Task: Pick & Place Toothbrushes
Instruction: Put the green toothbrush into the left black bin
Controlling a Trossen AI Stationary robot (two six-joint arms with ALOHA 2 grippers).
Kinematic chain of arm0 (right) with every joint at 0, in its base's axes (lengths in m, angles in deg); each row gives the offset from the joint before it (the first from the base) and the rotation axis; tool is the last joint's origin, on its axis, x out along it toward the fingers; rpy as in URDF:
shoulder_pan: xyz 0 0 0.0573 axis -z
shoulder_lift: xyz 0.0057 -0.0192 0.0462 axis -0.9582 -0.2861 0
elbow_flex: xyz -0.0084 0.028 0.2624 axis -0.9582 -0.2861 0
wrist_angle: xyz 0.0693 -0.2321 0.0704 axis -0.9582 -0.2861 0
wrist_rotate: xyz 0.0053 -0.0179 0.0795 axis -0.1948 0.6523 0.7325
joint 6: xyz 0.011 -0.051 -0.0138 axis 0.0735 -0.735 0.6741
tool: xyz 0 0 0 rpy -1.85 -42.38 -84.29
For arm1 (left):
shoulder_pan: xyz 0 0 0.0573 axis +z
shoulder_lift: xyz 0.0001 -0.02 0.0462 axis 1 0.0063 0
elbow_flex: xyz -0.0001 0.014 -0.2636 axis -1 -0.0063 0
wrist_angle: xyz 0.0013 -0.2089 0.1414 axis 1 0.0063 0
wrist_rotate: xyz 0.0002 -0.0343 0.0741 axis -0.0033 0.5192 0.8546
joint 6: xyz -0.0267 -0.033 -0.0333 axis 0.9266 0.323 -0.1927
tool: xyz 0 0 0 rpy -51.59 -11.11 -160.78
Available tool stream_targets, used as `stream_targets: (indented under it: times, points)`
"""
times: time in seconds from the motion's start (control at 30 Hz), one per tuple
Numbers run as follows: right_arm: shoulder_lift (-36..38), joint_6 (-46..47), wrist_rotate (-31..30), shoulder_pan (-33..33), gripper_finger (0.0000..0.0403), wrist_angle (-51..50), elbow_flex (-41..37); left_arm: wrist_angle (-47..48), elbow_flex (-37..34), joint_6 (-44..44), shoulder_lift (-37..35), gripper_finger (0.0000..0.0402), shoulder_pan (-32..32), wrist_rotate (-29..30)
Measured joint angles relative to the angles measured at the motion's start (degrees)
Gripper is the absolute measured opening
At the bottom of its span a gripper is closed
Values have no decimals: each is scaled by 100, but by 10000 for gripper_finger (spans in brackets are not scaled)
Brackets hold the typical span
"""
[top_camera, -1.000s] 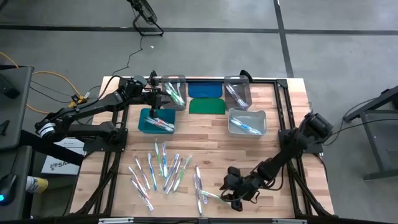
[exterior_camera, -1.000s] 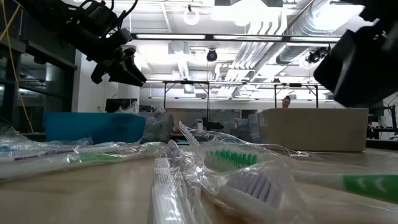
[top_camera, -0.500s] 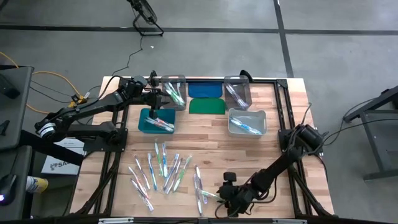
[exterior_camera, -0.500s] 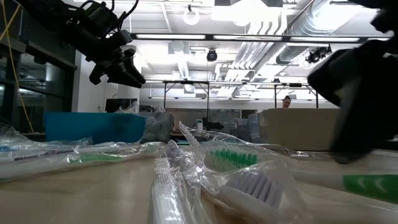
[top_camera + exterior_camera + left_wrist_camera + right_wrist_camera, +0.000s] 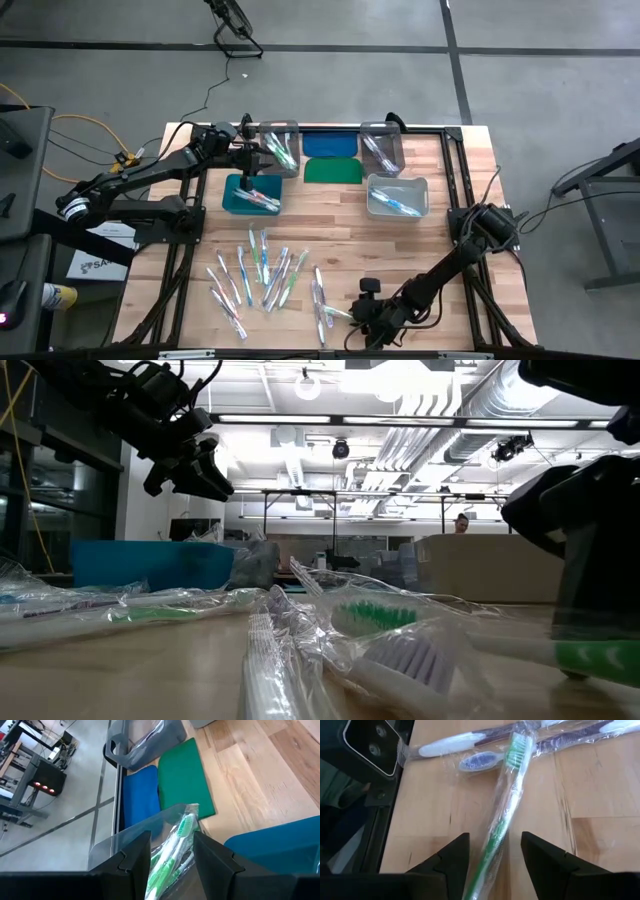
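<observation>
We see the left arm stretched from the table's left edge toward the row of bins at the far side, its left gripper [image 5: 243, 152] hanging above the teal bin [image 5: 252, 194], just beside the clear bin [image 5: 279, 146]. Its fingers [image 5: 131, 865] are apart and empty; the green wrapped toothbrushes seen between them lie in the clear bin beyond, near the blue lid [image 5: 141, 795] and green lid [image 5: 185, 779].

The right arm folds low from the right edge of the wooden table [image 5: 340, 225], forearm sloping down to the near edge, well away from the teal bin. The right gripper [image 5: 362, 322] points at the tabletop with its fingers [image 5: 450, 859] apart, straddling a green-bristled toothbrush [image 5: 504, 809] in clear wrap that lies flat on the wood; we cannot tell whether the fingers touch it. Two purple wrapped toothbrushes [image 5: 480, 759] cross just beyond its head.

The loose pile of toothbrushes [image 5: 260, 280] lies on the wood nearer than the teal bin, and more sit in the bins.
</observation>
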Motion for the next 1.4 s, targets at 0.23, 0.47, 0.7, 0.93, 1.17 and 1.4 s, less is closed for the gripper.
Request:
stream_targets:
  times: [0.23,0.47,0.7,0.93,1.17,1.4]
  points:
    - [2,25,-188,4,102,-300,7,-2,0,0,0,141,0,4]
    - [4,143,-220,41,15,-328,4,38,0,1,0,141,0,9]
    - [344,1017,-164,169,12,-1234,-12,39,0,0,0,141,0,9]
    - [1270,1740,-804,210,12,-3164,-13,53,0,15,0,141,0,9]
    - [1984,2419,-1834,206,12,-4570,-15,168,0,20,54,141,1,6]
    - [2129,2408,-2850,621,10,-4923,-168,-63,0,71,440,141,0,-474]
